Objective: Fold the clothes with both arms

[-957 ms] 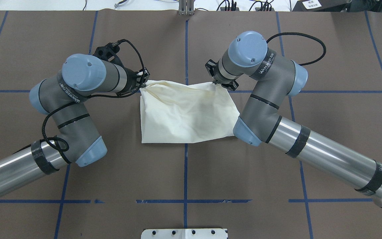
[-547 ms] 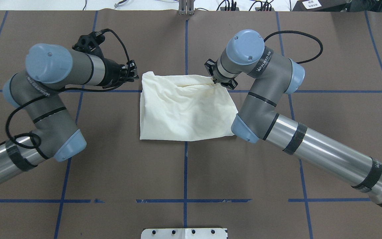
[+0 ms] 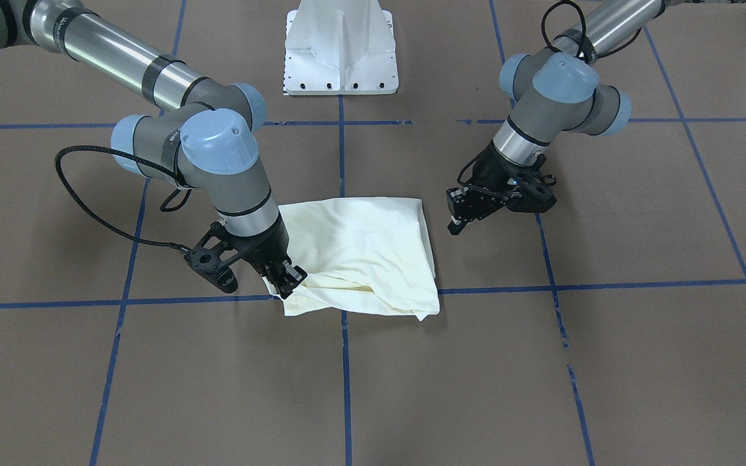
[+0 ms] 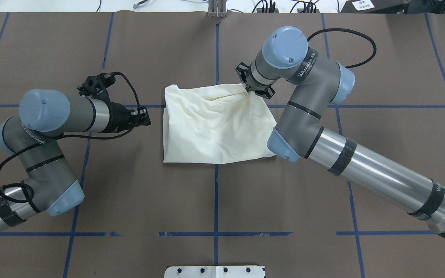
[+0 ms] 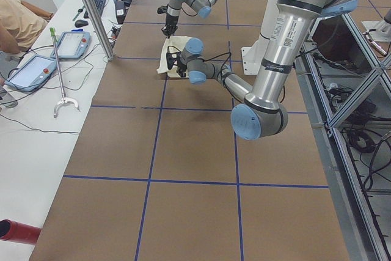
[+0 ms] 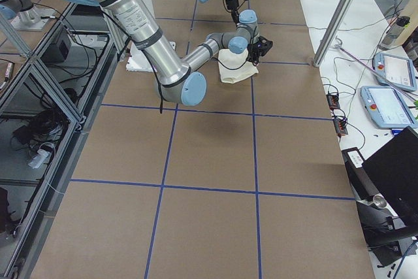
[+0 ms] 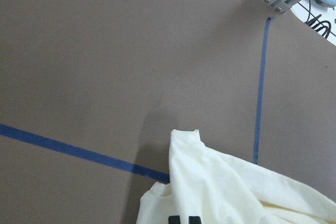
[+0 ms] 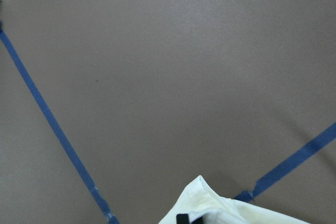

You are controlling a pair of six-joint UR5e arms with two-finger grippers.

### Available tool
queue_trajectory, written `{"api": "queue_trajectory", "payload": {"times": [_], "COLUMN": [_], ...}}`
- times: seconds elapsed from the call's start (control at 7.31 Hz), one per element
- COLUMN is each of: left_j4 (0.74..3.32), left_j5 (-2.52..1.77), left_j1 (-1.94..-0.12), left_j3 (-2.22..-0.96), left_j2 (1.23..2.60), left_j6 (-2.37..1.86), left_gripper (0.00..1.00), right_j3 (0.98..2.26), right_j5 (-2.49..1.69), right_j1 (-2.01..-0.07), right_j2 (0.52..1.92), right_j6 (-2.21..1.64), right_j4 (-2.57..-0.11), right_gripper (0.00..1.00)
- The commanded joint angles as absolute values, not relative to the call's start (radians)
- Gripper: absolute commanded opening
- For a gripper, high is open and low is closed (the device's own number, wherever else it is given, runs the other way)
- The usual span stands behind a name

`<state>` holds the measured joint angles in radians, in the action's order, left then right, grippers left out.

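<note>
**Bimanual folding, read from the robot's side outward.** Nearest, short of the T-shirt (image 4: 218, 131), the white pedestal base (image 4: 214, 271) sits at the edge of the brown tabletop (image 4: 149, 193), which is gridded with blue tape lines (image 4: 216, 200). The T-shirt lies at mid-table as a folded, roughly square cream packet, plain side up. Its near edge is straight and flat, while creases fan across it toward its far right corner.

To the shirt's left, just clear of its edge and touching no fabric, the left claw (image 4: 145, 117) hangs empty with its fingers slightly spread. Its wrist camera shows the shirt's far left corner loose and curled, with the claw's own black fingertips at the picture's bottom edge. At the shirt's far right corner the right claw (image 4: 250, 90) is pressed together on a bunched pinch of cloth. The elbow of the right arm (image 4: 284, 148) overlaps the shirt's near right corner in the overhead view; its height above the cloth cannot be judged.

**Hazards, as judged.** With one far corner held and the other free, any pull by the right claw would probably drag the packet askew and spoil the square. The curled left corner may spring open unless flattened. A low elbow sweep could snag the near right corner.
</note>
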<state>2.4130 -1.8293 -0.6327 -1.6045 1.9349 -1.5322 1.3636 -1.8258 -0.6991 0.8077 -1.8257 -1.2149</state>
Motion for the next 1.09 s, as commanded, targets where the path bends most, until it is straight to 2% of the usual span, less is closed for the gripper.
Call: {"api": "queue_trajectory", "payload": {"times": [0.0,0.41,0.96], "left_j4": [2.648,2.655,2.721], "left_j5": [-1.825,-1.825,-1.894], "left_j1": [-0.620,-0.597,-0.542], "left_j3": [-1.498,-1.444,-1.442], "left_j2": [1.937,2.006,1.997], "left_j6": [-1.535,-1.539,-1.534], "left_gripper": [0.00,0.00,0.00], "right_j3": [1.364,1.364,1.368], "right_j5": [-1.827,-1.829,-1.829], "right_j1": [-0.701,-0.701,-0.701], "right_j2": [0.807,0.804,0.804], "right_j6": [-1.816,-1.818,-1.819], "right_j4": [-1.215,-1.215,-1.215], "right_gripper": [0.00,0.00,0.00]}}
